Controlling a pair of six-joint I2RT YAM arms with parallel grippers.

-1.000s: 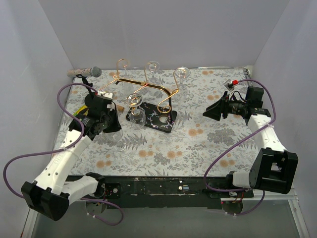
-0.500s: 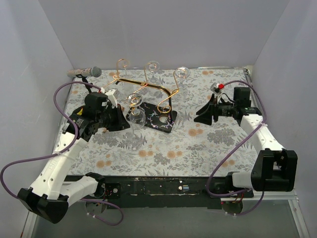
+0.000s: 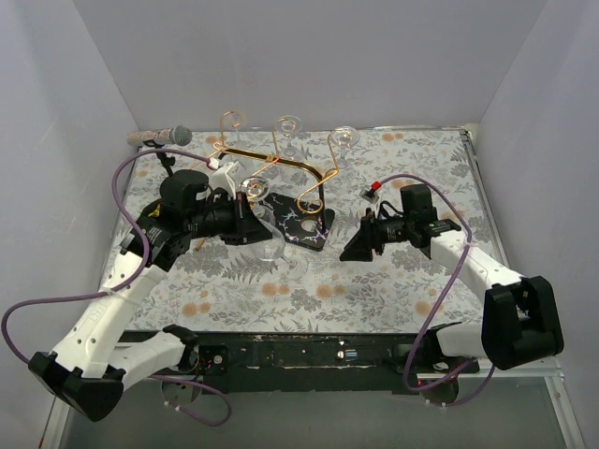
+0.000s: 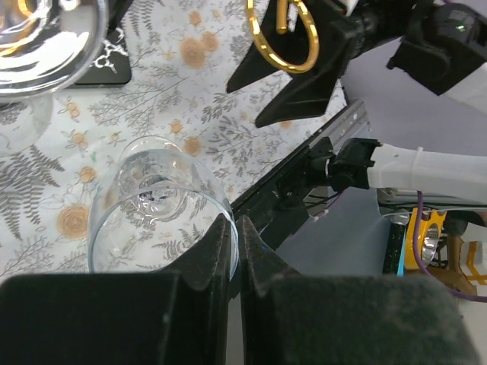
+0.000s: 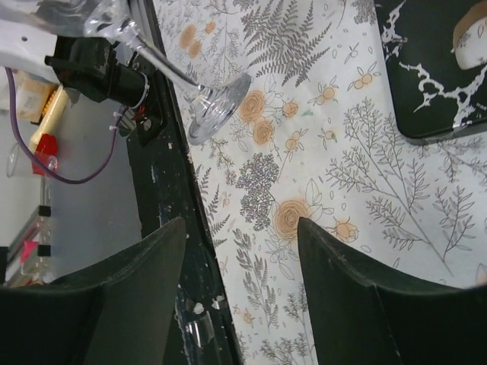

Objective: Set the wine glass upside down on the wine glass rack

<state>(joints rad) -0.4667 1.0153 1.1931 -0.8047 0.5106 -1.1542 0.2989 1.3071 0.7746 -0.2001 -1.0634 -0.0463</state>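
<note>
The wine glass (image 3: pixel 284 251) hangs tilted in the air, just in front of the near edge of the wine glass rack (image 3: pixel 301 224) and left of the table's (image 3: pixel 402 309) middle. My left gripper (image 4: pixel 233 236) is clenched on the rim of its bowl, so the stem and foot (image 5: pixel 217 106) slant out toward the near right. The glass is clear, thin-walled and empty.

I judge this to be the turning-over step: the glass is lifted but not yet inverted or hung. My right gripper (image 5: pixel 236 289) has its jaws spread with nothing between them, near the foot but apart from it. Next I need either to take the stem with it, or to roll the left wrist until the foot points up. Then I would slide the stem into the gold wire without knocking the rack.
</note>
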